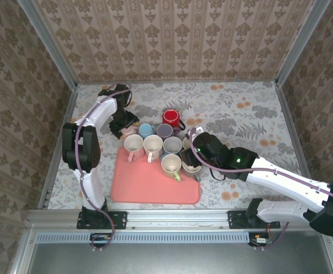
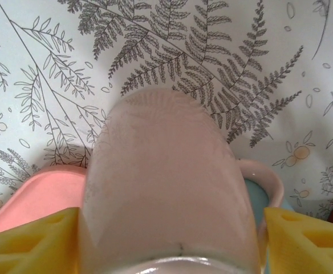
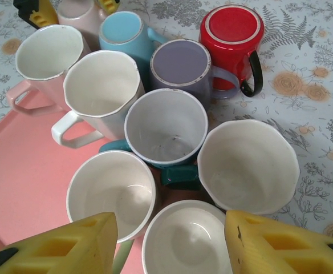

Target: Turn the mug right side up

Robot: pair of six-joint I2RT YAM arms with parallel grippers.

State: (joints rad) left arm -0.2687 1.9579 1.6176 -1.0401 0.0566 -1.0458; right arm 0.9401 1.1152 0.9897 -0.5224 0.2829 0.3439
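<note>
While my left gripper [image 2: 169, 228] is hanging at the far left corner of the pink tray [image 2: 29, 194], its jaws are pressing the pale pink mug [image 2: 166, 171] from both sides. The handle is lying to the right and the closed base is pointing up toward my wrist, so I am judging it still upside down. Handling: the step is calling for a steady squeeze and a slow wrist roll, staying clear of the blue mug [image 3: 121, 34] just beside it, then the base going down flat on the bench [image 2: 52, 51]. Right gripper [image 3: 169, 222] — hovering above the clustered mugs [image 3: 166, 125], jaws standing wide apart, carrying nothing.
</note>
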